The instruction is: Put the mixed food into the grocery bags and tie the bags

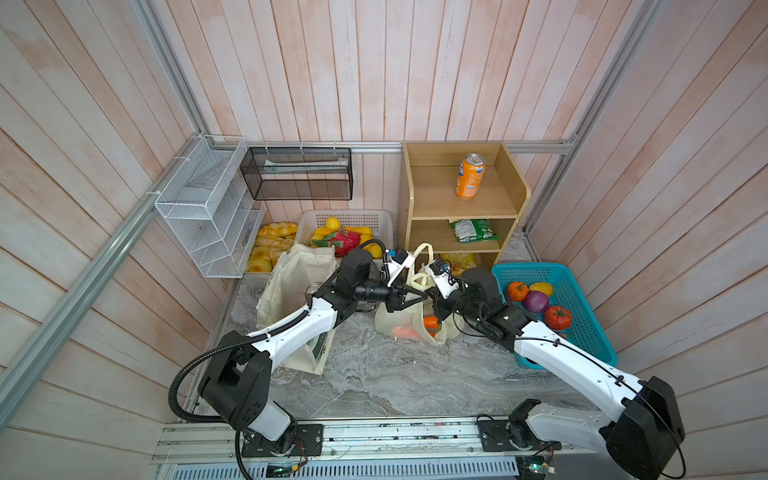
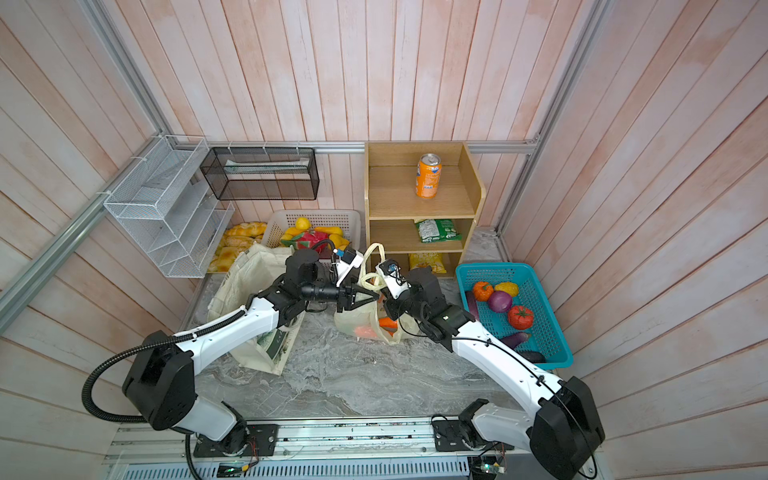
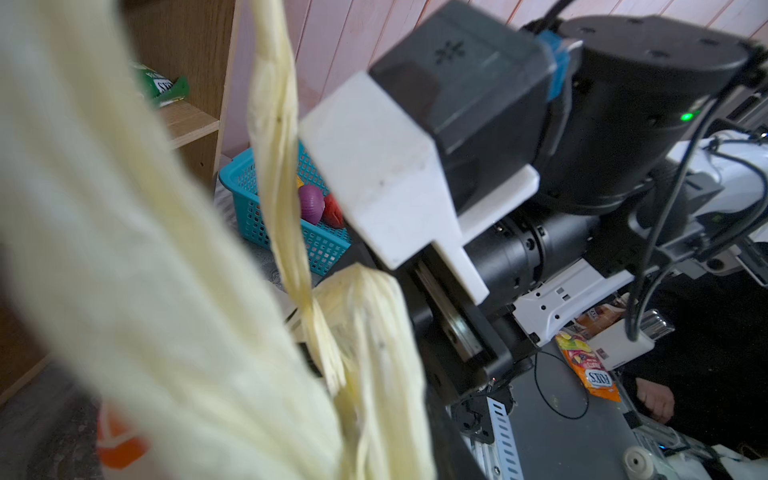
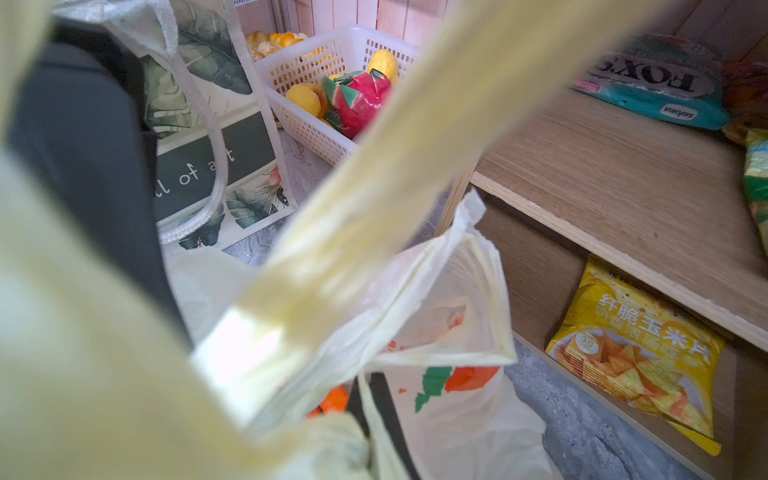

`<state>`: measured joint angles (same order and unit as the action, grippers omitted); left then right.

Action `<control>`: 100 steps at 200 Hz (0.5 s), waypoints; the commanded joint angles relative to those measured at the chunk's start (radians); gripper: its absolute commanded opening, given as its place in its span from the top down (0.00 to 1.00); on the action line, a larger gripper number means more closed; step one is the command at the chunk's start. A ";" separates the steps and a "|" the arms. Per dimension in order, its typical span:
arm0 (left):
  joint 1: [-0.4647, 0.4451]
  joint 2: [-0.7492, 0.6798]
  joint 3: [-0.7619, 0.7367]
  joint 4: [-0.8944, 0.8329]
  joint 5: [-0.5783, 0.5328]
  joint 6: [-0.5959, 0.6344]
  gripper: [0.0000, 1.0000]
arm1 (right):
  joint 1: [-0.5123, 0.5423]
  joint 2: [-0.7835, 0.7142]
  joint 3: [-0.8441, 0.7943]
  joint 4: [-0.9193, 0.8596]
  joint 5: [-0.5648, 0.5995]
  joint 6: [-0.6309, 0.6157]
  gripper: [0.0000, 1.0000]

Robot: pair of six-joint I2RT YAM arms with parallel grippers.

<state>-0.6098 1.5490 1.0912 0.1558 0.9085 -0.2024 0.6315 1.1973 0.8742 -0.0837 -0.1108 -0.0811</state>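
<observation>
Tying step. Plastic bag (image 1: pixel 395 323) on surface (image 1: pixel 395 374), carrots (image 1: pixel 431 321) inside; tote (image 1: pixel 291 270) beside it. Right jaws closed, apparently pinching bag handle (image 1: pixel 419 279). Left jaws: state unclear. Next: left grips other handle, cross, knot.

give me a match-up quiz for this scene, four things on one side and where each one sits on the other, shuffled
Things:
1. orange soda can
2. green snack packet
3. toy carrot
4. toy tomato

Places:
A. in the blue basket
B. top level of the wooden shelf unit
C. inside the plastic bag
D. middle level of the wooden shelf unit

Pairs: 1-B, 2-D, 3-C, 4-A
</observation>
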 commanded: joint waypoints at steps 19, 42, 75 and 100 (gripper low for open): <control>-0.001 -0.010 0.024 0.014 -0.002 0.008 0.57 | 0.020 0.002 0.000 -0.007 -0.037 0.014 1.00; -0.001 -0.004 0.031 0.017 -0.002 0.003 0.56 | 0.041 0.012 0.001 -0.008 -0.038 0.018 1.00; 0.000 -0.002 0.026 0.027 0.005 0.000 0.60 | 0.053 0.021 -0.004 -0.003 -0.024 0.023 1.00; 0.002 -0.003 0.018 0.036 0.017 0.003 0.85 | 0.051 0.009 -0.012 0.003 -0.011 0.029 1.00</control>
<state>-0.6098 1.5490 1.0912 0.1604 0.9096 -0.2031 0.6785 1.2118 0.8734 -0.0837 -0.1322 -0.0708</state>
